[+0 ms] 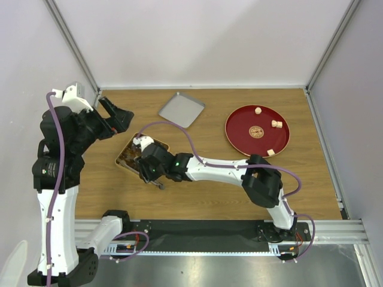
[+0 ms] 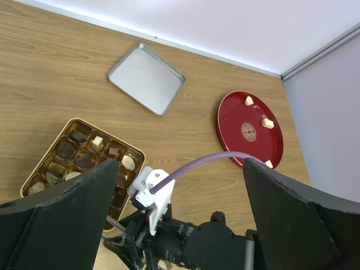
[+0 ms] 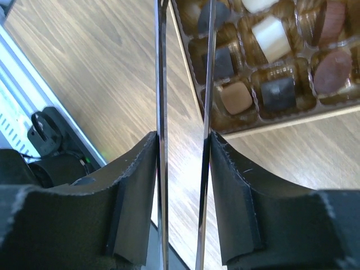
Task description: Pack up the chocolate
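Right tool (image 3: 183,143) clamps the tongs (image 3: 161,79), whose tips are cut off at 12 o'clock; its arm reaches low across the tabletop (image 1: 209,197) and hides part of the box (image 3: 292,120). Left tool (image 1: 119,115) hovers raised at 9 o'clock, jaws wide and empty. Most chocolate (image 3: 271,37) fills the box, and three pieces sit on the red plate (image 1: 242,137) at 2 o'clock.

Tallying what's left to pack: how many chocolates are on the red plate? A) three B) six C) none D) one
A: three cream-coloured chocolates sit near the rim of the red plate, one at its far edge, one to the right, and one at the near right.
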Motion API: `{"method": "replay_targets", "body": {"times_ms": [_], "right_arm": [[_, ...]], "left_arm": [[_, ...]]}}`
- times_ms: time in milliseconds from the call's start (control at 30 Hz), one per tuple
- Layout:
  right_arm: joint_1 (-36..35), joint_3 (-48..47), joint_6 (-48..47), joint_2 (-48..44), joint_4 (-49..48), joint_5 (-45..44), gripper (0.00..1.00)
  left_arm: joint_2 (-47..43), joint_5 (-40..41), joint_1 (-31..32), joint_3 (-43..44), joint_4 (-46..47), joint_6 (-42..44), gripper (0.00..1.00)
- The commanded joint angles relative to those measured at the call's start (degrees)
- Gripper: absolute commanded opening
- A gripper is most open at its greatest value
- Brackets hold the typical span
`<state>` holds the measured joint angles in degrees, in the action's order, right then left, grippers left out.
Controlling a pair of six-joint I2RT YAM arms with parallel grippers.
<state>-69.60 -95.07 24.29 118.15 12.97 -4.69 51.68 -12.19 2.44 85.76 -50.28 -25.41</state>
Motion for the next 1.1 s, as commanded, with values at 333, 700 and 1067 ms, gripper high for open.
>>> {"method": "replay_targets", "body": {"times_ms": [333,700,1067], "right_arm": [[2.9,18.5,2.1,-27.2,3.1,-12.3,0.43],[11.7,39.0,10.2,-39.5,4.2,-25.9,0.42],[7.2,37.8,23.0,-23.6,4.1,-34.8,0.45]], "left_arm": [[-1.4,-2.7,-0.4,-1.1,5.5,-0.5,1.00],[-1.0,-4.2,-0.4,-9.0,9.8,-1.5,1.00],[0.3,-4.2,-0.4,-13.1,11.4,-2.0,1.00]]}}
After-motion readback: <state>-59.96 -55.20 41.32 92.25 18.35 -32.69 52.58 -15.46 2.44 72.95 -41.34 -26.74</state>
